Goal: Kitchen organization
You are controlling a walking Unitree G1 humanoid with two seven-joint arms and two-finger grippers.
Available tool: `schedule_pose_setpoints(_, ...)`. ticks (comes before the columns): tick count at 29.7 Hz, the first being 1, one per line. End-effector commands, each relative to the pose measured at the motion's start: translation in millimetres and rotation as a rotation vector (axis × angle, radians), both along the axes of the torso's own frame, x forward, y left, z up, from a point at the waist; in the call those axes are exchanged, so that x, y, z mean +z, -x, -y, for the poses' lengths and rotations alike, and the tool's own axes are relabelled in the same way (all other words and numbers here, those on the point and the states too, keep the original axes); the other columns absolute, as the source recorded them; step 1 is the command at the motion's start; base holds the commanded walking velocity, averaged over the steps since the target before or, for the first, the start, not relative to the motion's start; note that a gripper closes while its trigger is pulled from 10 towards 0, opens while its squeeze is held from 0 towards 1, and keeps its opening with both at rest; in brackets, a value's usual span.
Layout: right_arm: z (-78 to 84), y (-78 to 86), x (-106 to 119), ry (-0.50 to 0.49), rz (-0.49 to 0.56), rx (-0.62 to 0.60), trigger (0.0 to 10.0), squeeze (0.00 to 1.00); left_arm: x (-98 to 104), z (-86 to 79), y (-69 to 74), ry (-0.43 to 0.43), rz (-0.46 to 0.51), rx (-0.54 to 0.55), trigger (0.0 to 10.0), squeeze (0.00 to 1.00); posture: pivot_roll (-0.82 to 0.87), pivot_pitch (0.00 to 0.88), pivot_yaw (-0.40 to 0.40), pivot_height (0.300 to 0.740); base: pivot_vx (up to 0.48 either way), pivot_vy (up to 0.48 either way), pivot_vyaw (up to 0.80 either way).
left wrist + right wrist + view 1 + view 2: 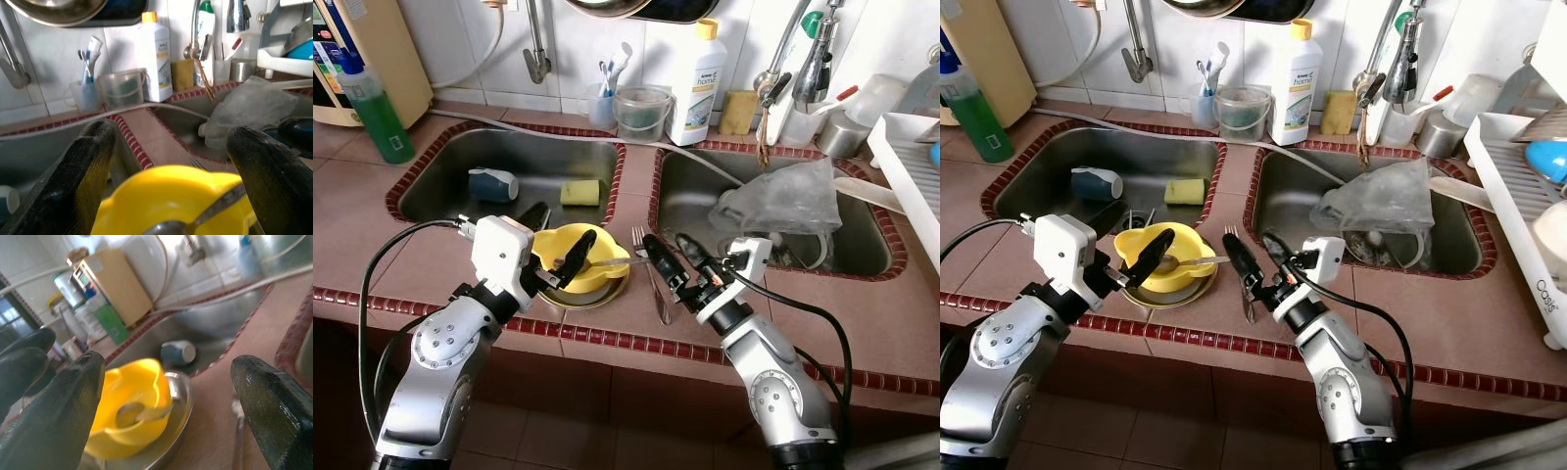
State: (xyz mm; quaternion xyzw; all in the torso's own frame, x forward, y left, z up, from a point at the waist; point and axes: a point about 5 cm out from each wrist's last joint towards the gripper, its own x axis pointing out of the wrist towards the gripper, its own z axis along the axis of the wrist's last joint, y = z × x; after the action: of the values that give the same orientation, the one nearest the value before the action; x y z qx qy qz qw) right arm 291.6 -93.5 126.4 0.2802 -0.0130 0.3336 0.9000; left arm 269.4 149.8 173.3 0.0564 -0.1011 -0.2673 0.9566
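Tiled counter, spoon handle pointing toward right tool

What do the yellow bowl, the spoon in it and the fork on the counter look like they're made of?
Yellow bowl: probably plastic, with an opaque, even colour and soft sheen. Spoon: looks like metal, silvery and reflective. Fork: also seems steel, thin, grey and shiny.

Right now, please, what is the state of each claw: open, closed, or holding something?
Left claw: open, holding nothing, fingers on either side of the yellow bowl.
Right claw: open, holding nothing, beside the fork on the counter.
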Motion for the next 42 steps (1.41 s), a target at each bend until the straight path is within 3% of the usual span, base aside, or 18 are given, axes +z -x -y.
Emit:
schedule_pose_setpoints(1,-4.0,-0.1,0.4,-0.032,-0.010,0.037,10.0,0.00,-0.5,2.3,5.7,-0.022,-0.005,-0.029,10.0,0.00,-0.04,0.091,-0.033,0.740,0.000,0.000,0.00)
schedule_pose_setpoints(7,-3.7,-0.3,-0.3,-0.059,-0.019,0.042,10.0,0.00,-10.7,3.6,15.6,-0.106,-0.030,-0.079,10.0,0.00,-0.04,0.097,-0.037,0.740,0.000,0.000,0.00)
schedule_pose_setpoints(16,0.3,-2.0,-3.9,-0.148,-0.059,0.038,10.0,0.00,-14.9,-0.9,19.1,-0.139,-0.060,-0.094,10.0,0.00,-0.04,0.103,-0.030,0.740,0.000,0.000,0.00)
schedule_pose_setpoints(17,2.1,-2.0,-4.2,-0.170,-0.066,0.032,5.6,0.00,-15.3,-2.1,19.9,-0.141,-0.064,-0.094,10.0,0.00,-0.04,0.103,-0.030,0.740,0.000,0.000,0.00)
schedule_pose_setpoints(18,2.8,-2.0,-4.5,-0.181,-0.070,0.030,4.0,0.00,-15.2,-2.6,20.3,-0.143,-0.064,-0.094,10.0,0.00,-0.04,0.103,-0.029,0.740,0.000,0.000,0.00)
schedule_pose_setpoints(19,2.8,-2.0,-4.5,-0.181,-0.070,0.030,4.0,0.00,-15.2,-2.6,20.3,-0.143,-0.064,-0.094,10.0,0.00,-0.04,0.103,-0.029,0.740,0.000,0.000,0.00)
schedule_pose_setpoints(20,3.4,-1.9,-4.8,-0.190,-0.073,0.029,1.9,0.00,-15.1,-2.8,20.6,-0.144,-0.065,-0.094,10.0,0.00,-0.04,0.104,-0.029,0.740,0.000,0.000,0.00)
schedule_pose_setpoints(21,3.4,-1.9,-4.8,-0.190,-0.073,0.029,1.9,0.00,-15.1,-2.8,20.6,-0.144,-0.065,-0.094,10.0,0.00,-0.04,0.104,-0.029,0.740,0.000,0.000,0.00)
schedule_pose_setpoints(22,3.4,-1.6,-5.0,-0.206,-0.077,0.037,0.8,0.00,-14.6,-2.9,21.3,-0.145,-0.066,-0.094,10.0,0.00,-0.04,0.104,-0.029,0.740,0.000,0.000,0.00)
schedule_pose_setpoints(23,3.4,-1.6,-5.0,-0.206,-0.077,0.037,0.8,0.00,-14.6,-2.9,21.3,-0.145,-0.066,-0.094,10.0,0.00,-0.04,0.104,-0.029,0.740,0.000,0.000,0.00)
schedule_pose_setpoints(24,2.8,-1.2,-4.9,-0.214,-0.080,0.047,0.0,0.00,-14.2,-2.9,21.6,-0.146,-0.065,-0.093,10.0,0.00,-0.04,0.104,-0.031,0.740,0.000,0.000,0.00)
schedule_pose_setpoints(42,-11.6,3.0,-14.9,-0.158,-0.143,0.149,0.0,0.00,-11.9,-4.5,26.2,-0.138,-0.060,-0.067,10.0,0.00,-0.02,0.106,-0.051,0.740,0.000,0.000,0.00)
